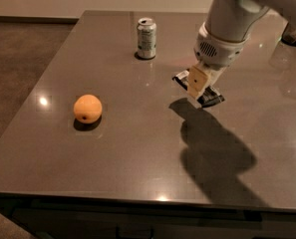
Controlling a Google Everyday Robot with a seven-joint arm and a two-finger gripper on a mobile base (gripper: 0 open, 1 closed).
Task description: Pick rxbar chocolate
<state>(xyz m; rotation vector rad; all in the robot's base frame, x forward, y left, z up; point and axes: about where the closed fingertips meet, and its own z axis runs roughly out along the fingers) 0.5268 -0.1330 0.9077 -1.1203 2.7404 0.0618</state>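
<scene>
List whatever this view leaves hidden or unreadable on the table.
- rxbar chocolate: in the camera view, the gripper holds it off the table and covers its middle. Only the two ends show, and its lettering is hidden.
- Can: the label print is too small to read.
- Dark object at the right edge: cut off by the frame, so it can't be identified.
- Arm: its upper part is cut off by the top edge.

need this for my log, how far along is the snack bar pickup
Done: the end effector has closed on the black bar. In hand: the lift, with the bar already off the table.
</scene>
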